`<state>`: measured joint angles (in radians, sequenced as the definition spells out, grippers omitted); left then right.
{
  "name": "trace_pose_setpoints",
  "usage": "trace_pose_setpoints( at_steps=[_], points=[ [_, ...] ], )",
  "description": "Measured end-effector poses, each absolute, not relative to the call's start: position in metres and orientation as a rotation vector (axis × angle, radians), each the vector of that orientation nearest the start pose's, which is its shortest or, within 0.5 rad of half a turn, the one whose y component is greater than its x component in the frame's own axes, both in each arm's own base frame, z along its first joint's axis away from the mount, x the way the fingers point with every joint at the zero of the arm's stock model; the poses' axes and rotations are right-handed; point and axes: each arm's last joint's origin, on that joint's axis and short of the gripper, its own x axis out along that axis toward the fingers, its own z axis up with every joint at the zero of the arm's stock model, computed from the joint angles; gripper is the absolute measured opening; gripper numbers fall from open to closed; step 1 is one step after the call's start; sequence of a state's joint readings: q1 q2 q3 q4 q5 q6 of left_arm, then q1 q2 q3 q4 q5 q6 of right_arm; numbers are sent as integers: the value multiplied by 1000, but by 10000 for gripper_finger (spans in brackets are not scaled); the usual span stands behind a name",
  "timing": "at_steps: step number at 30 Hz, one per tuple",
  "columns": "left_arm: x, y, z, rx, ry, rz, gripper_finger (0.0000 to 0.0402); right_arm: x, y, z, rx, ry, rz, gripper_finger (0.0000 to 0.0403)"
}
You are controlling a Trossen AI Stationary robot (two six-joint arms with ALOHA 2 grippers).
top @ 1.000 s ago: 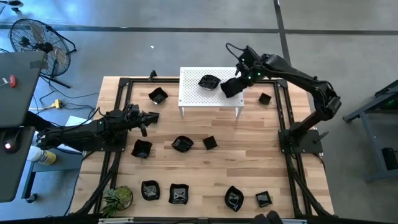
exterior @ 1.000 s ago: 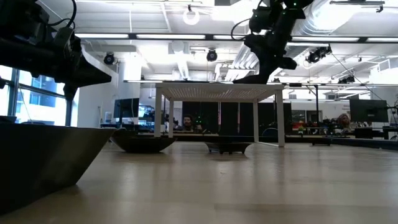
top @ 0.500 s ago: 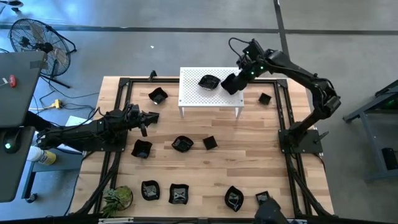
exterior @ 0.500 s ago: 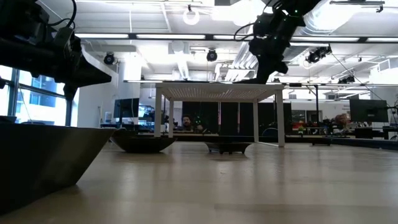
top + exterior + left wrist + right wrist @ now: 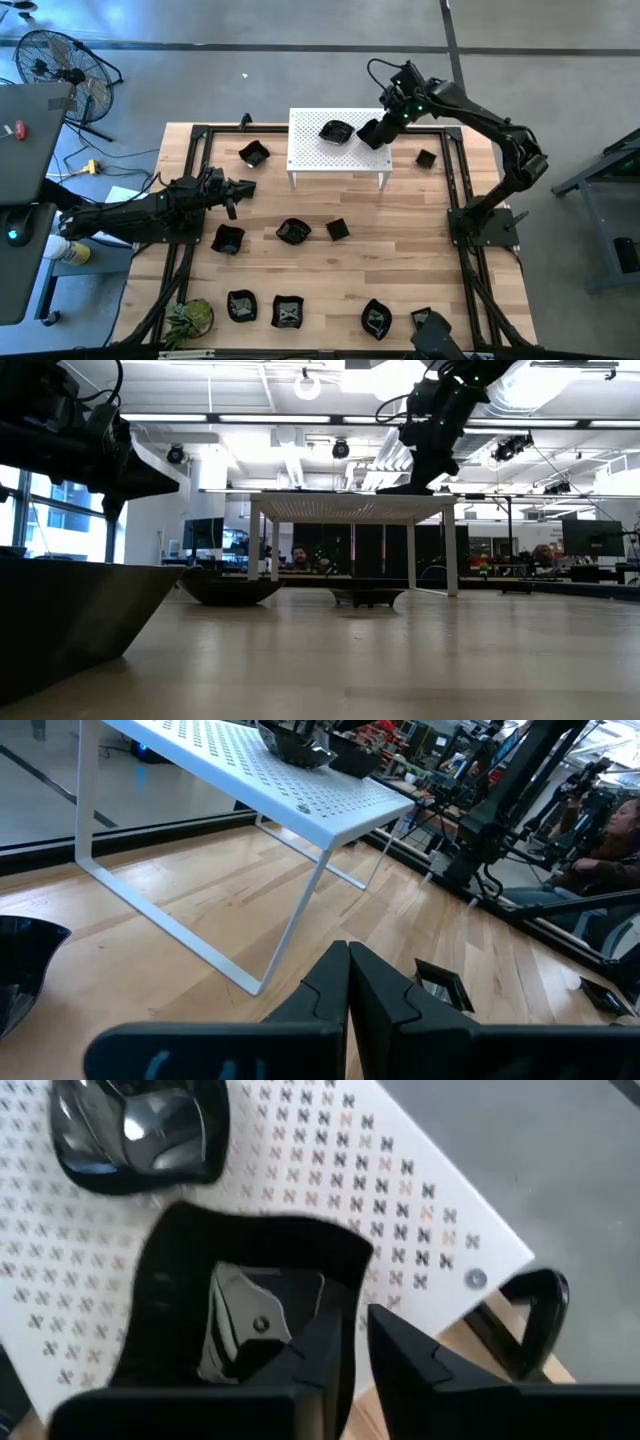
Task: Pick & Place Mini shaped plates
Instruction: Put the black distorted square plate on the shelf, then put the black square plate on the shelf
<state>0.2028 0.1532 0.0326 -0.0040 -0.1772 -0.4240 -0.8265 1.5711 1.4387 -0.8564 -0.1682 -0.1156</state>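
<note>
Right gripper (image 5: pixel 350 1342) above white stand's (image 5: pixel 310 150) right end, fingers narrowly parted astride rim of square black plate (image 5: pixel 250 1305) tilted up, one rounded plate (image 5: pixel 336 132) beside it, ten plates on table (image 5: pixel 400 230), left gripper (image 5: pixel 348 982) closed, empty.

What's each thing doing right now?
left gripper, shut, empty, above the table.
right gripper, over the white stand's end, at a square plate.
square plate, upright, over the stand.
rounded plate, resting on the stand.
white stand, upright on its legs.
other plates, lying loose on the table.
</note>
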Motion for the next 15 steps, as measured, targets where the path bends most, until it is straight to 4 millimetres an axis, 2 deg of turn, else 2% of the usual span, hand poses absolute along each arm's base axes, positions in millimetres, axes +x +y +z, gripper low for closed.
trace_pose_setpoints(
  at_steps=[4,7,12,15],
  points=[
    [102,26,162,-420,42,395,1,223,-234,317,359,896,-541,83],
    [102,26,163,-451,30,394,1,220,-224,327,339,885,-527,87],
    [102,25,163,-505,44,363,1,214,-186,353,249,808,-478,46],
    [100,24,167,-504,140,380,1,209,-163,354,212,709,-451,10]
  ],
)
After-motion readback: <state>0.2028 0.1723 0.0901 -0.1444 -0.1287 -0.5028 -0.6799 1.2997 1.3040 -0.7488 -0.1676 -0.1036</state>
